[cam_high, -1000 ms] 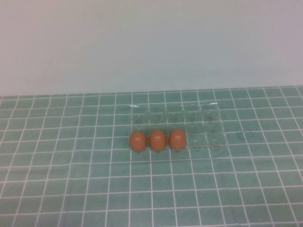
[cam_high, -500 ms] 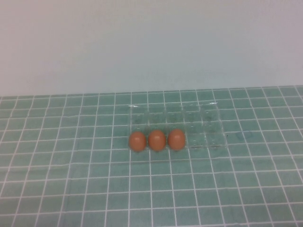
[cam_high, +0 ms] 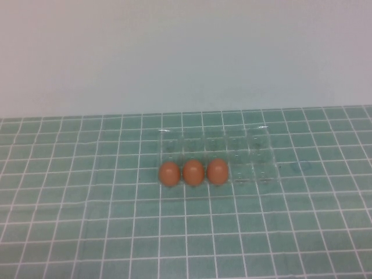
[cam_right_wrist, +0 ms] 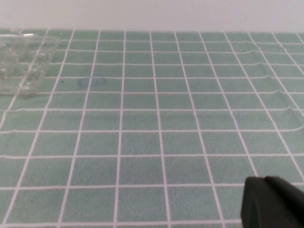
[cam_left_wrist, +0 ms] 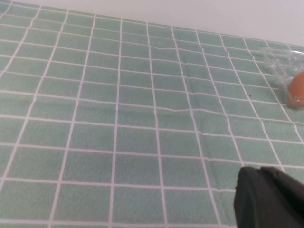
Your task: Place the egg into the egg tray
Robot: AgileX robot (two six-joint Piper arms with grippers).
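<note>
Starting at the left of the high view: bare green checked table cover (cam_high: 87, 221), no arm in sight. The left gripper (cam_left_wrist: 268, 199) shows only as a dark lump in the lower right corner of its own wrist view, low over the cloth and well apart from the tray; whether it is open or closed I cannot tell.

Centre of the frame now: three orange-brown eggs sit side by side in the near row of the clear egg tray (cam_high: 258, 152), filling its three left cups. The leftmost egg (cam_high: 169, 173), the middle egg (cam_high: 193, 172) and the right-hand egg (cam_high: 218, 171) nearly touch. The two near cups to their right look empty, as do the rows behind.

Over to the right: the right gripper (cam_right_wrist: 273, 202) is a dark shape in the lower right of its wrist view, closed tight on nothing, with the tray's corner far off at upper left.

No loose egg lies on the cloth, so the placing looks done. If another egg came, the next move would call for a wide-open gripper and a soft lowering into a free cup.
</note>
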